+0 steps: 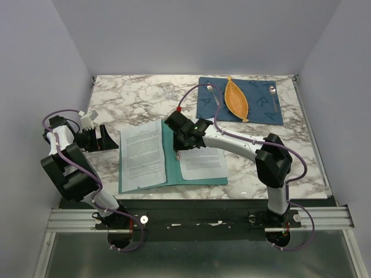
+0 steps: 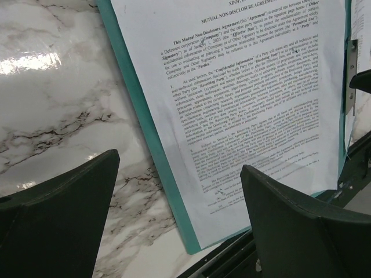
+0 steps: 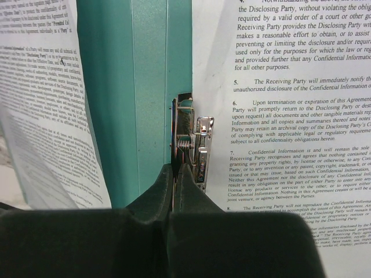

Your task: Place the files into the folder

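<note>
The teal folder (image 1: 171,178) lies open in the middle of the table. One printed sheet (image 1: 142,153) lies on its left half, its inner edge curling up. A second sheet (image 1: 203,163) lies on the right half. My right gripper (image 1: 177,147) is over the spine. In the right wrist view it (image 3: 175,169) is shut on the upright lever of the metal clip (image 3: 190,142), between the teal spine (image 3: 133,87) and the right sheet (image 3: 290,87). My left gripper (image 1: 111,139) is open and empty just left of the folder. Its view shows the left sheet (image 2: 249,87) and the folder's edge (image 2: 145,145).
A dark blue placemat (image 1: 264,110) with an orange leaf-shaped dish (image 1: 237,99) lies at the back right. A small clear object (image 1: 168,90) stands at the back centre. The metal rail (image 1: 203,219) runs along the table's near edge, and walls close in the sides.
</note>
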Robot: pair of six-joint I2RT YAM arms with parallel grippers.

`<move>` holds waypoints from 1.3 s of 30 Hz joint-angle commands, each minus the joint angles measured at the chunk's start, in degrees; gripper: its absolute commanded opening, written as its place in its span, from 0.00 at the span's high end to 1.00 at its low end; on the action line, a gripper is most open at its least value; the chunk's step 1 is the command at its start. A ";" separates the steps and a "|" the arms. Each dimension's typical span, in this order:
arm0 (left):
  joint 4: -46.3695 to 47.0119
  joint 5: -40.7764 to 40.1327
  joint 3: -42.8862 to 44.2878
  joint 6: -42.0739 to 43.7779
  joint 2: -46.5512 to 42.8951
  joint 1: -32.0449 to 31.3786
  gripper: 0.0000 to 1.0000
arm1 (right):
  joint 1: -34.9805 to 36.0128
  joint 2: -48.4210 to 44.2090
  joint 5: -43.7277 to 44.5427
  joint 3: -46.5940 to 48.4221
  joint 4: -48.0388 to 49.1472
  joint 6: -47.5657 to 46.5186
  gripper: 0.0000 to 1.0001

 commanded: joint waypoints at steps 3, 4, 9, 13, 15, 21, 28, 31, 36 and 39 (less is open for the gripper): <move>-0.90 4.29 -0.83 3.82 2.08 0.35 0.01 | -1.28 -5.04 -3.09 -2.00 4.53 2.38 0.99; -0.90 4.90 -0.83 4.26 2.34 0.35 0.01 | -1.36 -5.47 -3.35 -2.27 4.80 2.39 0.99; -0.81 8.07 -0.92 4.18 3.84 0.27 0.01 | -2.15 -7.15 -4.32 -2.62 5.77 2.74 0.99; -0.81 10.35 -0.83 4.44 4.45 0.18 0.01 | -2.60 -7.85 -5.46 -3.67 7.09 3.26 0.99; -0.81 12.10 -0.48 3.66 4.63 0.18 0.01 | -2.77 -7.94 -5.90 -3.94 7.70 3.35 0.99; -0.90 15.01 -2.06 2.77 3.84 -1.84 0.01 | -3.30 -7.68 -7.48 -5.00 9.90 4.58 0.99; -0.90 16.77 -2.06 0.93 3.93 -2.55 0.02 | -3.74 -7.85 -8.10 -6.40 11.13 5.64 0.99; -1.07 15.90 -1.62 0.31 3.84 -2.55 0.04 | -3.91 -8.11 -7.83 -7.01 11.22 5.55 0.99; -1.07 14.58 -0.92 -0.83 3.49 -2.55 0.15 | -3.83 -7.85 -7.92 -7.46 11.13 5.29 0.99; -1.07 14.49 -0.92 -1.27 2.79 -2.55 0.25 | -3.83 -7.15 -8.01 -7.72 11.22 5.29 0.99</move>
